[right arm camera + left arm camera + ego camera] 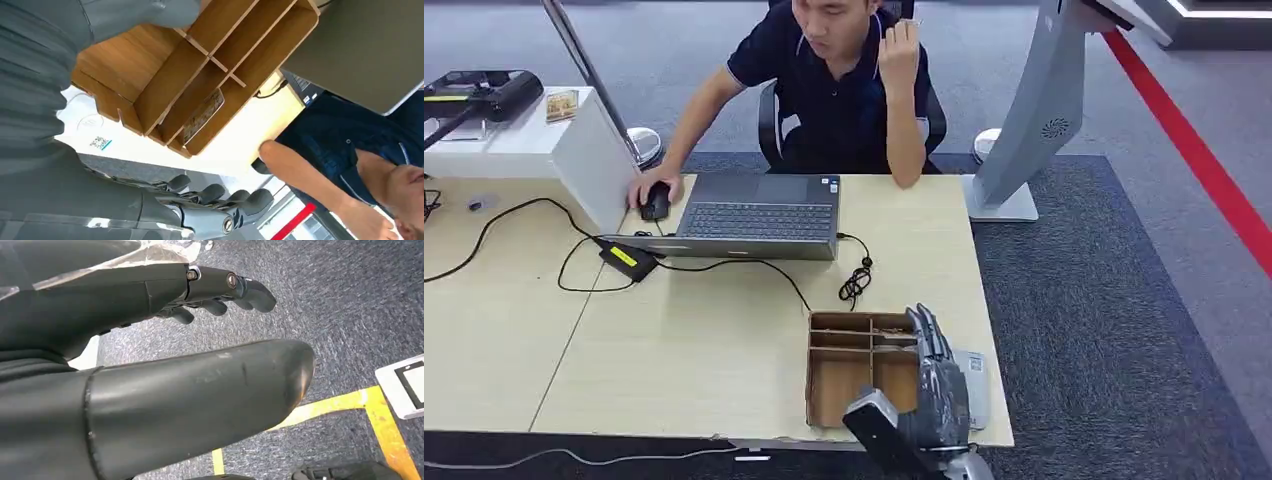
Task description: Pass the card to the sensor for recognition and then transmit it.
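Fingers [927,335] of our right hand [939,385] were stretched out almost straight and apart, holding nothing, as the hand hovered over the right side of the wooden divided tray [856,365] at the near right corner of the surface [724,340]. In the right wrist view the same fingers [220,195] curled only a little, well clear of the tray [200,75].

One card [202,115] stood on edge in a narrow slot of the tray, leaning against a partition. A flat white item with a small printed code [972,372] lay just beside the tray, partly under our hand. We could not tell which one the task meant by the card.

We judged the card, whichever it was, light, thin, fairly stiff and smooth, so liable to slip. The standing card offered its exposed upper edge for a pinch across the faces.

Our left hand [220,290] hung over carpet, fingers loosely open and holding nothing.

A person [844,70] sat behind a laptop [759,215].
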